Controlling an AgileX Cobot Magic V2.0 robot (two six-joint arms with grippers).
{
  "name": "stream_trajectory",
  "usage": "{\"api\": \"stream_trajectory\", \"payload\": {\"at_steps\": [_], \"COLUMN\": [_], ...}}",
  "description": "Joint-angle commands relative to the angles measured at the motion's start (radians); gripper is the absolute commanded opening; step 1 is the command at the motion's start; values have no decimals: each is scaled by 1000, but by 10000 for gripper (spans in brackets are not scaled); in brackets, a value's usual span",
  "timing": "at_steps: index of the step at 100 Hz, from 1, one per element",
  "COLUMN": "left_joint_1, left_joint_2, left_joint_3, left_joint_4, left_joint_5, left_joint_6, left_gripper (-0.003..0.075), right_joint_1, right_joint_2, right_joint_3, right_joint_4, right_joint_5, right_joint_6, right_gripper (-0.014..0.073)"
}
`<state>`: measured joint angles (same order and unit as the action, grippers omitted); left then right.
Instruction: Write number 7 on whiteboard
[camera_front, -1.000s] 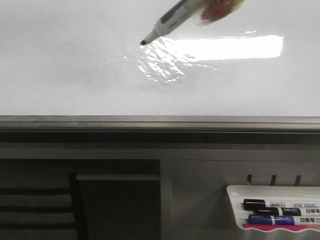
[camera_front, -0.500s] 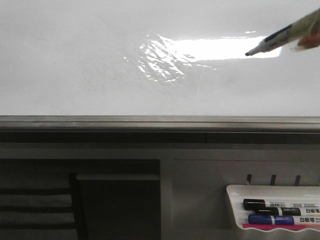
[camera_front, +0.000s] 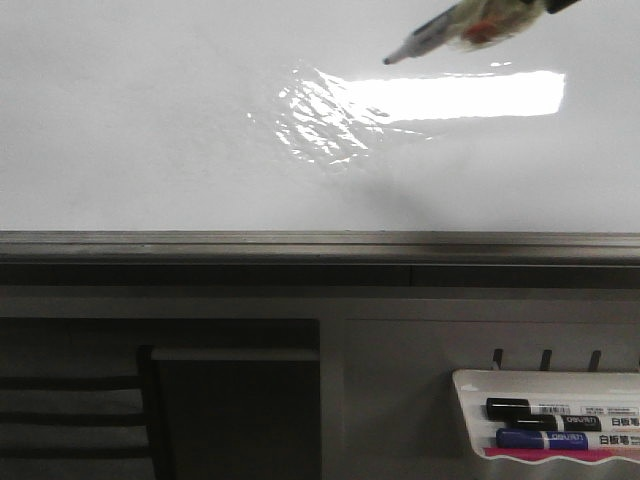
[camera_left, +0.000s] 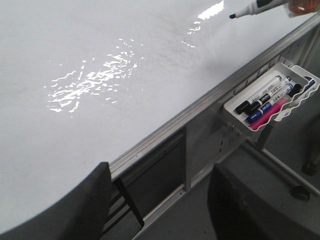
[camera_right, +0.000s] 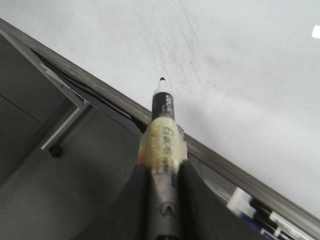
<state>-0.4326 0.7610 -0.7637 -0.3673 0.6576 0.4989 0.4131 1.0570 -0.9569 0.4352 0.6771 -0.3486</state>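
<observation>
The whiteboard (camera_front: 150, 130) is glossy white with a grey bottom rail and a bright rectangular reflection. No number 7 or any stroke shows on it. My right gripper (camera_right: 162, 167) is shut on a marker (camera_right: 162, 132) wrapped in yellowish tape, its black tip pointing at the board. In the front view the marker (camera_front: 440, 30) comes in from the top right, its tip just above the reflection; whether it touches the board I cannot tell. It also shows in the left wrist view (camera_left: 250, 8). My left gripper (camera_left: 160, 200) is open and empty, below the board's rail.
A small white tray (camera_front: 470, 385) hangs under the rail at the lower right and holds two black markers, a blue and a pink one (camera_front: 540, 410). It also shows in the left wrist view (camera_left: 300, 75). A dark chair back stands at the lower left.
The marker tip swung from left of the reflection across to the right, then back up to the top centre. No stroke has appeared on the board.
</observation>
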Motion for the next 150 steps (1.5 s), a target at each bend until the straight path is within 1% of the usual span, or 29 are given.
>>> {"api": "stream_trajectory", "payload": {"at_steps": [1, 17, 30, 42, 49, 65, 85, 99, 126, 143, 150], "left_joint_1": [2, 2, 2, 2, 2, 2, 2, 2, 2, 2, 2], "left_joint_2": [-2, -2, -2, -2, -2, -2, -2, -2, -2, -2, -2], "left_joint_3": [-24, -24, -24, -24, -24, -24, -24, -24, -24, -24, -24], "left_joint_4": [-32, -32, -32, -32, -32, -32, -32, -32, -32, -34, -37], "left_joint_5": [-74, -100, -108, -108, -108, -108, -110, -110, -112, -116, -116], "left_joint_6": [-13, -13, -13, -13, -13, -13, -13, -13, -13, -13, -13], "left_gripper": [398, 398, 398, 398, 398, 398, 398, 398, 398, 398, 398], "right_joint_1": [44, 31, 31, 31, 27, -24, -120, -146, -141, -69, -53], "right_joint_2": [6, 122, 205, 247, 256, 257, 234, 206, 225, 237, 237], "right_joint_3": [-15, -99, -172, -189, -189, -189, -189, -189, -170, -62, -48], "right_joint_4": [29, 17, -22, -30, -41, -77, -88, -102, -95, -77, -77], "right_joint_5": [-153, -119, -108, -110, -121, -103, -15, 1, 36, 21, 21], "right_joint_6": [-11, -11, -11, -11, -11, 26, 27, 27, 27, 27, 27], "right_gripper": [-55, -55, -55, -55, -55, -55, -55, -55, -55, -55, -55]}}
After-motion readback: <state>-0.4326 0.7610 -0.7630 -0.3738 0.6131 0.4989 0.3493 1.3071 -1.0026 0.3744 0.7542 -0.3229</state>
